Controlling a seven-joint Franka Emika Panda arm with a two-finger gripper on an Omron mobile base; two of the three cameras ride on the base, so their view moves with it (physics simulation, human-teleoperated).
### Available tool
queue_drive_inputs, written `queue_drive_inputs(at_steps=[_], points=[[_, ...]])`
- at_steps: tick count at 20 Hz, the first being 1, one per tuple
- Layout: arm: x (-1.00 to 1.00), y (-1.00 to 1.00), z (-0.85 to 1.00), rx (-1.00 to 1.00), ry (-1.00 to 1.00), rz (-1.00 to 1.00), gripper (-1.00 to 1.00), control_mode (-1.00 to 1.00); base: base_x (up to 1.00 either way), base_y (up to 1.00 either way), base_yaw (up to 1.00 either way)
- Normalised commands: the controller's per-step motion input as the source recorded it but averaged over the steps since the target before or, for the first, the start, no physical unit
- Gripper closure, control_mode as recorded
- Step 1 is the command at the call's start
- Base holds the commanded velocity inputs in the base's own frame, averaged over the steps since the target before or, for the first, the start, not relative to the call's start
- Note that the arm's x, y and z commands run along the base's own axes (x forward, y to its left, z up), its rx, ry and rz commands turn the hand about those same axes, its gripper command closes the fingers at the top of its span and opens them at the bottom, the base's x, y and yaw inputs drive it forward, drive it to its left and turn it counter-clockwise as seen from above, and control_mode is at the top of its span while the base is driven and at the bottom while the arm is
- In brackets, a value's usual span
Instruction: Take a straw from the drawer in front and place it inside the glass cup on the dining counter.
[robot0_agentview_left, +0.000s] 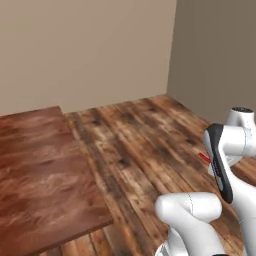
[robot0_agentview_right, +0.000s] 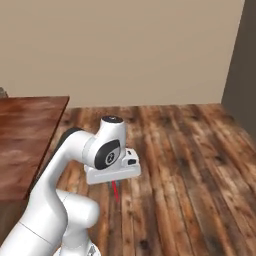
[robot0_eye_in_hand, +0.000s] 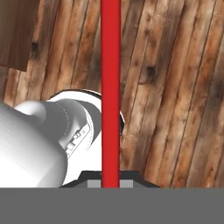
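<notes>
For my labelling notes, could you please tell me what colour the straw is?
The straw is plain solid red, clearest in the hand view.

No text, label, brand, number or sign can be read on anything here; the robot arm carries only small marks that can't be made out.

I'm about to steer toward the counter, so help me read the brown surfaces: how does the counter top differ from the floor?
The counter top is a smooth, glossy reddish-brown slab; the floor is duller, made of separate planks with dark knots and seams. The counter top sits raised, its edge casting shadow on the floor below. The straw held in the shut gripper hangs over the floor, not over the counter top. Both show wood grain.
</notes>
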Motion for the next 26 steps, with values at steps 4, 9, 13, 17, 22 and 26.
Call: queue_drive_inputs(at_steps=[4,9,13,17,22,26], points=[[0.00,0.00,0.00,0.00,0.00,0.00,1.00,1.00,1.00,-0.34,0.37],[0.00,0.00,0.00,0.00,0.00,0.00,1.00,1.00,1.00,-0.44,0.38],[0.00,0.00,0.00,0.00,0.00,0.00,1.00,1.00,1.00,-0.52,0.38],[0.00,0.00,0.00,0.00,0.00,0.00,1.00,1.00,1.00,-0.56,0.39],[0.00,0.00,0.00,0.00,0.00,0.00,1.00,1.00,1.00,-0.53,0.40],[0.00,0.00,0.00,0.00,0.00,0.00,1.00,1.00,1.00,-0.43,0.42]])
